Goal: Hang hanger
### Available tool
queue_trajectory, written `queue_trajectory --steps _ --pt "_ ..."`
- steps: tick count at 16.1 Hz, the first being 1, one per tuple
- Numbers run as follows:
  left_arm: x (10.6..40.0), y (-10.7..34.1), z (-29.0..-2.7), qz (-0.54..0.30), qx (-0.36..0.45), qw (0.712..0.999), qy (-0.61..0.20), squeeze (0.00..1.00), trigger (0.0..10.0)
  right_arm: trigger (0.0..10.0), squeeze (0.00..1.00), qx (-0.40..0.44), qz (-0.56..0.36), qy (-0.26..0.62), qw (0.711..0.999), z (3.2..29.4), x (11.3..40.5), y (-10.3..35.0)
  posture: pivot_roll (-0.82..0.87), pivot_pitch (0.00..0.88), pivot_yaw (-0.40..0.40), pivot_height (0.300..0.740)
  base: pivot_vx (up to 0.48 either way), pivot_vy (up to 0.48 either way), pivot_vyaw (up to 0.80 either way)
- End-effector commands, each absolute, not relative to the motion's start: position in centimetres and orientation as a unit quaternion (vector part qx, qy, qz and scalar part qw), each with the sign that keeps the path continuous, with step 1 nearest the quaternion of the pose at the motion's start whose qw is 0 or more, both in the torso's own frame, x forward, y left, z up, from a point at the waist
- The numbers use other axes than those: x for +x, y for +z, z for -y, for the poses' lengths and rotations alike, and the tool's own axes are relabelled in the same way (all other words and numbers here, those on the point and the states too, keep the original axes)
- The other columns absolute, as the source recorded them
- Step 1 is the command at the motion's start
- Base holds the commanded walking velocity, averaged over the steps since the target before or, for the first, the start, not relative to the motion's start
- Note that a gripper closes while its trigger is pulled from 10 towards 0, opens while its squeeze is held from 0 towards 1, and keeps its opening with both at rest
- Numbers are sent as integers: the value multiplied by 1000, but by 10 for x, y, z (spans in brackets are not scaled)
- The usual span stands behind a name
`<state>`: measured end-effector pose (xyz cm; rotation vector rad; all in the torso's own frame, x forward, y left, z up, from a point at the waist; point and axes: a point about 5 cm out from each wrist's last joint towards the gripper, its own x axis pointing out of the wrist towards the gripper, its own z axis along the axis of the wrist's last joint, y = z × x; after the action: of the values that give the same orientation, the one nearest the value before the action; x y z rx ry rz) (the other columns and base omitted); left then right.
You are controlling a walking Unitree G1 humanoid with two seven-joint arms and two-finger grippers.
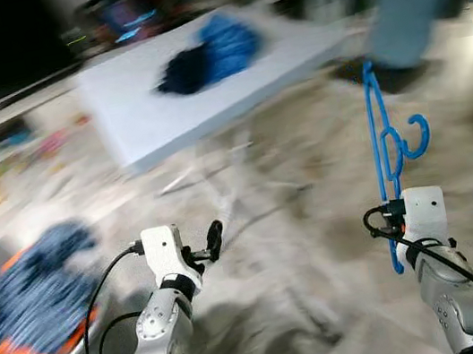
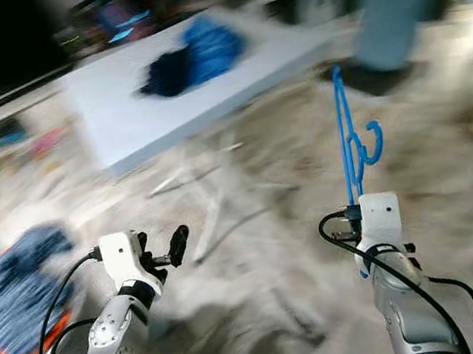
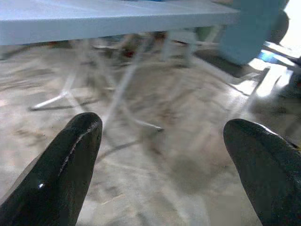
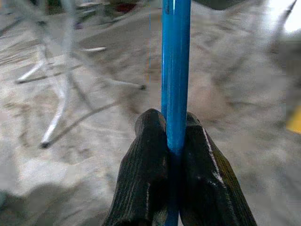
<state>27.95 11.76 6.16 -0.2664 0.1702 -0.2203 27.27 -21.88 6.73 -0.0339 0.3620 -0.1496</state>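
Heavy motion blur throughout; bright daylight, glare upper right, dark upper-left corner.

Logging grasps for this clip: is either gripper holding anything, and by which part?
The right gripper clamps the blue hanger on a straight bar, hook pointing right. The left gripper is open, holding nothing.

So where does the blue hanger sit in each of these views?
Left eye: hanger on end at right, in the right gripper.
Right eye: right of centre.
Left wrist: none, just the open left gripper.
Right wrist: clamped, centre.
Shared landmark: white table.
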Motion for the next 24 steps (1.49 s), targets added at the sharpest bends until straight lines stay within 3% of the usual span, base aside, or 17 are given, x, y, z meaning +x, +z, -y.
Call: queue_trajectory --steps 1,9,17,22,24 --pt "281 66 -118 -75 -134 982 -111 0 10000 10000 0 -18 -174 -72 982 219 276 71 -264 0 117 740 364 0 -800" --pt "281 65 -117 -77 -139 981 -114 0 10000 10000 0 -18 -173 -68 982 217 276 71 -265 0 119 740 370 260 -790" --pt "281 61 -115 -90 -136 979 -122 0 10000 10000 0 -18 -172 -72 982 217 276 72 -266 0 115 740 321 356 -355" --pt "276 51 -118 -115 -100 984 -92 0 10000 10000 0 -36 -178 -62 981 212 281 72 -223 0 60 740 56 78 0" --pt "274 53 -127 -105 -99 987 -71 0 10000 10000 0 -47 -186 -41 981 203 287 71 -178 0 -5 740 0 0 0"
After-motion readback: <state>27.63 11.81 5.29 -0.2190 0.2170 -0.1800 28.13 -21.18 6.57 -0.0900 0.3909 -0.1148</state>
